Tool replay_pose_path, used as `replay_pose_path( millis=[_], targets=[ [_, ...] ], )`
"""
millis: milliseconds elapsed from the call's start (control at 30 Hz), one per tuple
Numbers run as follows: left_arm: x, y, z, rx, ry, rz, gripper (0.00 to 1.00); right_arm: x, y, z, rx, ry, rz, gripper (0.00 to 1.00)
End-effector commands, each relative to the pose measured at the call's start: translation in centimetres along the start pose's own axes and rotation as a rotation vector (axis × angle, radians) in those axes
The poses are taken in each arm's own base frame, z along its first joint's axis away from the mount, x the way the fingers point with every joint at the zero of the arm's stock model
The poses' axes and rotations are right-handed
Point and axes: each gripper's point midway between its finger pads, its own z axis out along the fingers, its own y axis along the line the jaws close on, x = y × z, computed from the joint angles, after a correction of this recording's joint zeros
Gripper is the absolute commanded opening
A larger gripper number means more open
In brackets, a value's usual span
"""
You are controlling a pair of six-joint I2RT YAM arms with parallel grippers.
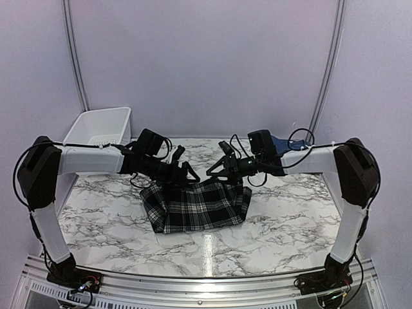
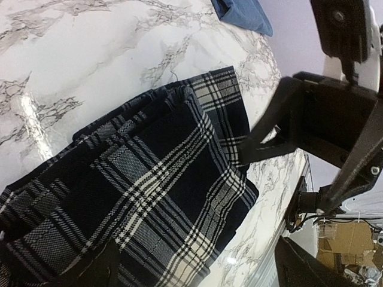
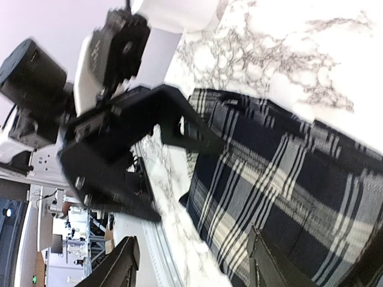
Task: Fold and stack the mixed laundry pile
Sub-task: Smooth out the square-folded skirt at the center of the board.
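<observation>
1. Plaid garment (image 1: 196,206): lies folded at the middle of the desk (image 1: 290,219), just in front of both grippers.
2. Long axis: runs left to right across the desk. The short sides face the two arms. The near edge sits slightly lower on the left than on the right.
3. Look: black ground with white and grey checks in broad bands crossed by thin lines. It forms a rough rectangle, several layers thick.
4. Edges: the rear edge is rumpled and dark. In the left wrist view, stacked fold lips show along one side. The near edge is flat and fairly straight.
5. Left gripper (image 1: 188,168): fingers spread wide over the rear left part of the plaid. Its wrist view shows cloth under the gap and nothing pinched.
6. Right gripper (image 1: 215,168): fingers spread in a V at the rear edge of the plaid, right of centre. In the left wrist view one tip meets the cloth's edge, with no cloth clamped between the fingers.
7. The two grippers face each other, close together but apart.
8. Navy t-shirt (image 1: 283,142): far right rear of the desk, mostly hidden behind the right arm, well apart from the plaid.
9. White bin (image 1: 96,129): left rear corner; I cannot tell what is inside it.
10. The desk top is white marble-patterned and glossy.
</observation>
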Motion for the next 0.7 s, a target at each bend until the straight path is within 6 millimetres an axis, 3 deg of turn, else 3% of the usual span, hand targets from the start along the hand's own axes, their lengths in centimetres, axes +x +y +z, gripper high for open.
replay_pose_path(
  millis=[0, 200, 367, 433, 500, 600, 667],
  targets=[
    [0.9, 2.3, 2.4, -0.045, 0.037, -0.051, 0.93, -0.2, -4.9, 2.5, 0.039, 0.012, 0.077, 0.57],
    [0.8, 8.3, 4.9, -0.101, 0.013, -0.166, 0.92, 1.2, -12.4, 2.5, 0.152, 0.017, 0.152, 0.55],
    [2.6, 12.0, 5.9, -0.153, 0.053, -0.209, 0.92, 2.7, -15.3, 2.8, 0.169, 0.045, 0.192, 0.52],
    [2.3, 12.3, 5.5, -0.167, 0.048, -0.189, 0.92, 1.9, -14.4, 2.7, 0.152, 0.035, 0.18, 0.51],
    [1.2, 11.3, 4.2, -0.176, 0.019, -0.134, 0.95, 0.2, -12.2, 2.1, 0.131, 0.01, 0.139, 0.52],
    [-1.0, 8.8, 1.1, -0.214, -0.035, -0.015, 0.99, -2.4, -7.6, 0.6, 0.111, -0.025, 0.045, 0.52],
    [-2.4, 6.9, -1.5, -0.25, -0.092, 0.088, 0.99, -3.0, -4.7, -0.6, 0.098, -0.038, -0.006, 0.52]
  ],
)
